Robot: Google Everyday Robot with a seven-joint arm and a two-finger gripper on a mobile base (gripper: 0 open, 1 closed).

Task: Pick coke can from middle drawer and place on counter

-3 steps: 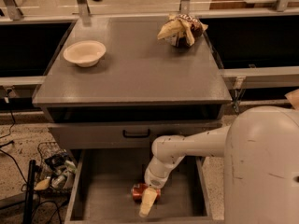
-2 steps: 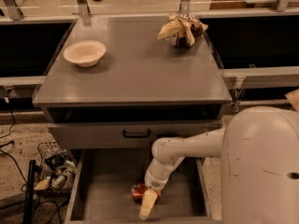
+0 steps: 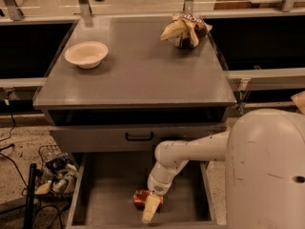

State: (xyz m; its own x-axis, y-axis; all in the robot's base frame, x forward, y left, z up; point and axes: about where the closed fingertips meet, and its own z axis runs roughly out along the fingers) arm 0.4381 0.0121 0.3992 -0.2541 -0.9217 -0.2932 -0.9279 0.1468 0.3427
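Coke can (image 3: 142,198): red, apparently lying on its side on the bare grey floor of the middle drawer (image 3: 107,190), toward the front and slightly right of centre. Left part of the can plain to see, right part covered by the gripper (image 3: 151,208). Gripper right at the can, reaching down from above and behind, its pale cream tip crossing the can's right end and running a little past it toward the drawer's front edge. Touching the can, or at least close against it. Clamped on it or merely set beside it: cannot tell from this angle. Can not lifted, resting on the drawer floor.

Above the gripper, a rounded white wrist joint (image 3: 162,180), then the white arm (image 3: 190,151) bending up and off to the right into the large white robot body (image 3: 267,171) that fills the lower right corner.

Drawer standing open, with low side walls left and right. Just above it, a shut grey drawer front (image 3: 95,138) with a black handle (image 3: 139,136). Over that, a dark gap, then the counter (image 3: 143,75), flat and grey-speckled. On the counter, a shallow cream bowl (image 3: 86,54) toward the left rear and a crumpled brown-and-yellow snack bag (image 3: 186,30) at the right rear, well apart from each other. On the ground left of the drawer, a wire basket (image 3: 55,171) of mixed clutter, with dark cables nearby.
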